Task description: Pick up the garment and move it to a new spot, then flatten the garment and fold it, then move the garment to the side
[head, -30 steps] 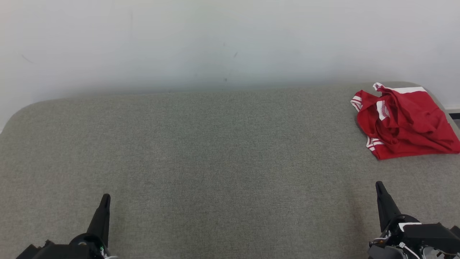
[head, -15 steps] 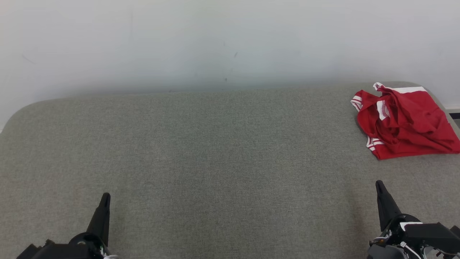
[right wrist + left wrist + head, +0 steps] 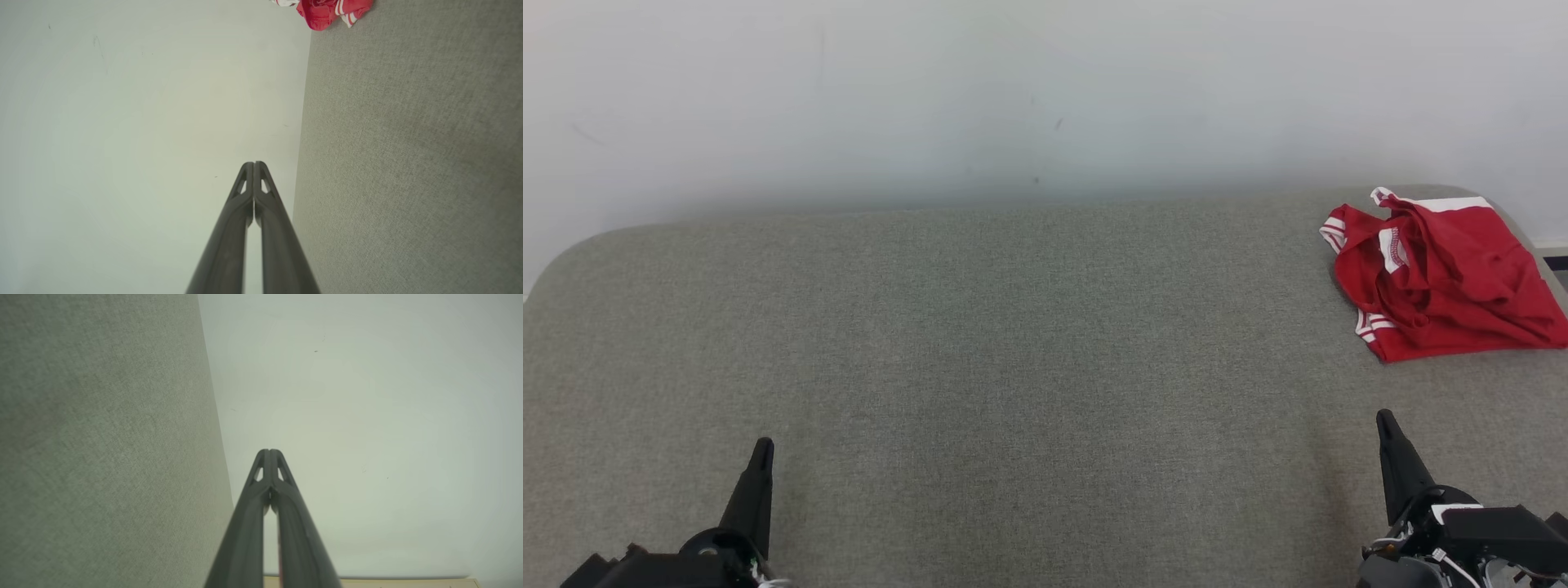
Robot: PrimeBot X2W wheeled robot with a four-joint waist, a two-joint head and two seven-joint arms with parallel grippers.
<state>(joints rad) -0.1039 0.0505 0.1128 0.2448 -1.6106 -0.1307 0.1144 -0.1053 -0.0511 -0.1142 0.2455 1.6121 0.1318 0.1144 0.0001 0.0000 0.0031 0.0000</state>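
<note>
Resting at the near edge of the grey fabric surface [image 3: 1013, 351], the left gripper [image 3: 762, 449] and the right gripper [image 3: 1383, 420] both have their fingers pressed together, pinching nothing. Farther off, at the far right corner of the surface and close to the pale wall [image 3: 1013, 98], lies the garment [image 3: 1445, 278], a crumpled red piece with white striped trim, well apart from both grippers. It looks light, thin and limp, likely to sag when lifted and to drag on the rough cloth. A raised fold or the striped hem on its near side seems the surest place to pinch.
</note>
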